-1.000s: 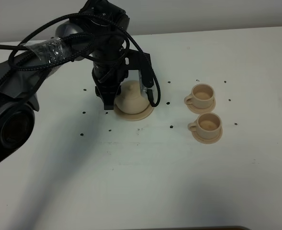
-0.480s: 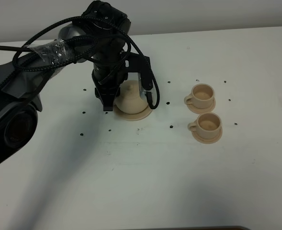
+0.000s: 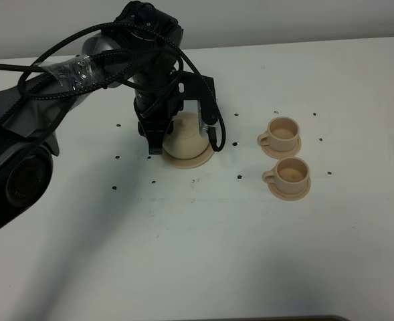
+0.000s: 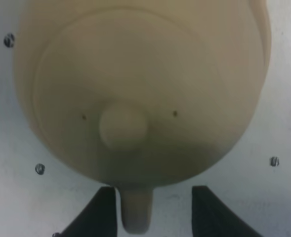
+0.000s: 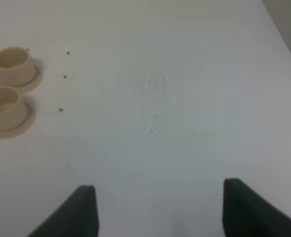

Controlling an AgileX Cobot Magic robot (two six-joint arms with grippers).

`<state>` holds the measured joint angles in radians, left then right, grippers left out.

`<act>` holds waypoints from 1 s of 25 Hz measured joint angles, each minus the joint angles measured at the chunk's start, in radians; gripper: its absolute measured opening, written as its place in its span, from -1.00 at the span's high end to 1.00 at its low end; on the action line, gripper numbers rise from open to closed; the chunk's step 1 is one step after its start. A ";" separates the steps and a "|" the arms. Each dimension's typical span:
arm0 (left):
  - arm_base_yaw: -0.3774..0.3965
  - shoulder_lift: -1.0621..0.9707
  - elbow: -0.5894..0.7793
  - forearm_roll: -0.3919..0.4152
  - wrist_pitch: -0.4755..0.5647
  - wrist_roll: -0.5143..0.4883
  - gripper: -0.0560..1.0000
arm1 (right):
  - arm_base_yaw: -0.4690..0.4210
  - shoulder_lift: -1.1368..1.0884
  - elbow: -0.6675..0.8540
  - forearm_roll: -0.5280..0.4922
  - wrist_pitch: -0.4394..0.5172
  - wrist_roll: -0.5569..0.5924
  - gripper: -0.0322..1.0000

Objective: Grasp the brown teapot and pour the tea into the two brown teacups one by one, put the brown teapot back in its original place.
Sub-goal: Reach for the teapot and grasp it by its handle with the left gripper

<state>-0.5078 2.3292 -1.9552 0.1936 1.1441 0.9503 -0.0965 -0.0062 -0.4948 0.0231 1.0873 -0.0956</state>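
The left gripper (image 4: 154,210) stood over the brown teapot (image 4: 140,89) with its two dark fingers (image 4: 102,212) parted fairly wide. The teapot's loop handle (image 4: 135,213) lay between them. It was just beside one finger, so close I could not tell whether they touched, and a clear gap showed on the side of the other finger. The fingers were not clamped on it. The round body of the teapot lay beyond the fingertips. Its lid knob (image 4: 123,124) was ahead of the gap and roughly in line with the handle. The lid was on, so the inside was hidden. In the high view the teapot sat upright on its wide saucer (image 3: 198,160) on the white table (image 3: 183,254), with the saucer's rim showing around its base.

The two brown teacups (image 3: 282,132) (image 3: 291,173) stood well apart from those fingers, on the far side of the teapot body from the handle. Each was upright on its own small saucer (image 3: 278,152) (image 3: 291,194). They stood side by side, near each other but not touching. I could not tell whether either cup held liquid.

The right gripper (image 5: 160,212) had its fingers (image 5: 83,212) spread wide over bare table with nothing between them. The cups were well ahead of its fingertips and off past one finger.
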 joint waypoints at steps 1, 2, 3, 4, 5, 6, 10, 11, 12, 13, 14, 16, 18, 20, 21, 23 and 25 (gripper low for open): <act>0.000 0.000 0.000 -0.001 -0.001 0.002 0.17 | 0.000 0.000 0.000 0.000 0.000 0.000 -0.08; 0.000 0.000 0.000 -0.001 -0.002 0.007 0.17 | 0.000 0.000 0.000 0.000 0.000 0.000 -0.08; 0.000 0.000 0.000 -0.001 -0.005 0.009 0.17 | 0.000 0.000 0.000 0.000 0.000 0.000 -0.08; 0.000 0.000 0.000 -0.001 -0.005 0.014 0.17 | 0.000 0.000 0.000 0.000 0.000 0.000 -0.08; 0.000 0.000 0.000 -0.001 -0.006 0.016 0.18 | 0.000 0.000 0.000 0.000 0.000 0.000 -0.08; 0.000 0.000 0.000 0.000 -0.010 0.017 0.18 | 0.000 0.000 0.000 0.000 0.000 0.000 -0.08; 0.000 0.000 0.000 0.001 -0.024 0.019 0.23 | 0.000 0.000 0.000 0.000 0.000 0.000 -0.08; 0.000 0.000 0.000 0.001 -0.025 0.019 0.25 | 0.000 0.000 0.000 0.000 0.000 0.000 -0.08; 0.000 0.000 0.000 0.002 -0.025 0.022 0.26 | 0.000 0.000 0.000 0.000 0.000 0.000 -0.08; 0.000 0.000 0.000 0.003 -0.025 0.023 0.29 | 0.000 0.000 0.000 0.000 0.000 0.000 -0.08; 0.000 0.002 0.000 0.003 -0.025 0.023 0.31 | 0.000 0.000 0.000 0.000 0.000 0.000 -0.08; 0.000 0.008 0.000 0.008 -0.023 0.027 0.37 | 0.000 0.000 0.000 0.000 0.000 0.000 -0.08; 0.000 0.016 -0.001 0.013 -0.022 0.036 0.44 | 0.000 0.000 0.000 0.000 0.000 0.000 -0.08; 0.002 0.017 -0.002 0.014 -0.022 0.043 0.50 | 0.000 0.000 0.000 0.000 0.000 0.000 -0.08; 0.003 0.017 -0.002 0.014 -0.023 0.044 0.53 | 0.000 0.000 0.000 0.000 0.000 0.000 -0.08; 0.004 0.017 -0.002 0.013 -0.023 0.045 0.55 | 0.000 0.000 0.000 0.000 0.000 0.000 -0.08; 0.004 0.017 -0.002 0.013 -0.023 0.045 0.56 | 0.000 0.000 0.000 0.000 0.000 0.000 -0.08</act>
<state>-0.5034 2.3465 -1.9570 0.2069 1.1210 0.9954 -0.0965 -0.0062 -0.4948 0.0231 1.0873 -0.0956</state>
